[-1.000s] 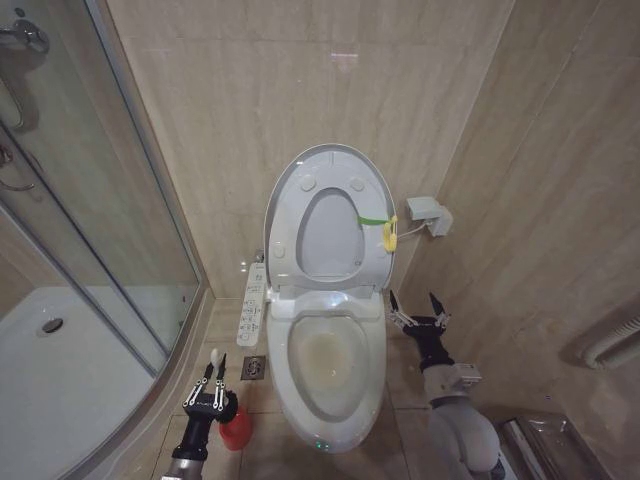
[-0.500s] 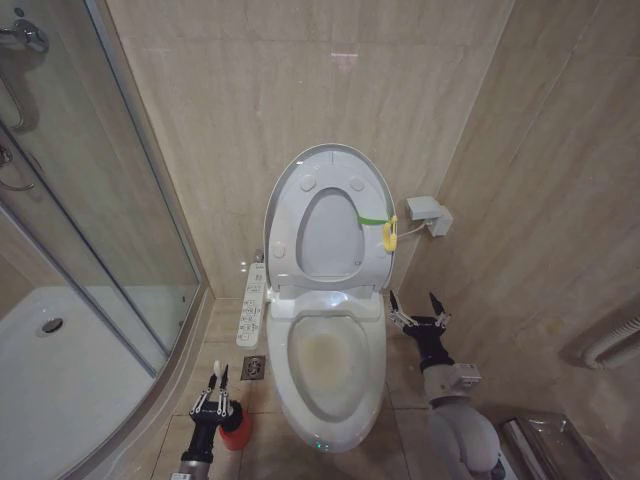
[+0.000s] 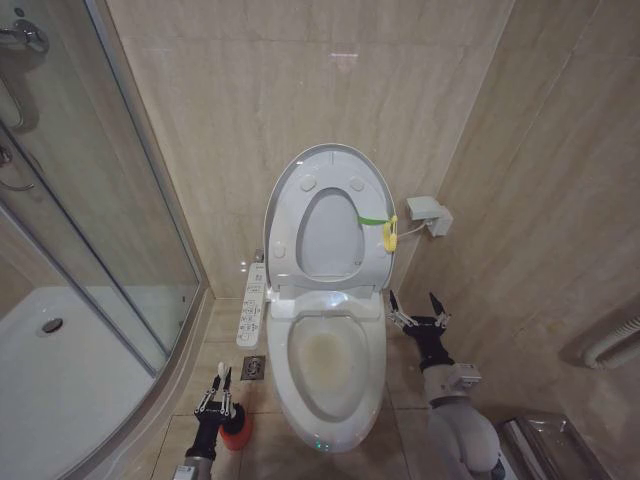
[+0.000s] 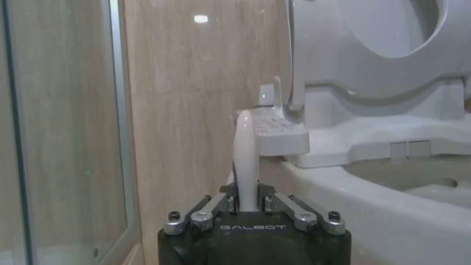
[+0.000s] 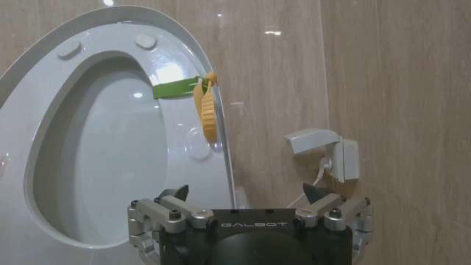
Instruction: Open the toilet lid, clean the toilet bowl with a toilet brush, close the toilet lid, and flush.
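The biggest thing is the long white ceramic toilet bowl (image 3: 330, 375), standing against the tan tiled wall (image 3: 300, 90). Inside it there is a yellow-brown stain, so it is not clean yet. Behind the bowl, the big shiny white plastic toilet lid (image 3: 330, 215) stands up, leaning back on the wall. A green strap with a yellow loop (image 3: 385, 228) hangs on its edge. So the opening step is done.

On the robot's left is a glass shower wall (image 3: 90, 200) with a white shower tray (image 3: 60, 390) below it. A long white button panel (image 3: 253, 305) sticks out beside the bowl on that side.

The right gripper (image 3: 418, 305) hangs beside the bowl near the wall, with its two fingers spread wide and nothing between them.

Low on the floor, just left of the bowl, sits a small round red cup (image 3: 236, 430). The thin white stick of the toilet brush (image 4: 246, 165) pokes up out of it. The left gripper (image 3: 217, 398) is right over the cup, and its fingers are pinched onto the stick.

The step now is putting the brush back in its cup. Next, I think the left arm needs to finish lowering the brush into the cup, then let go of it.
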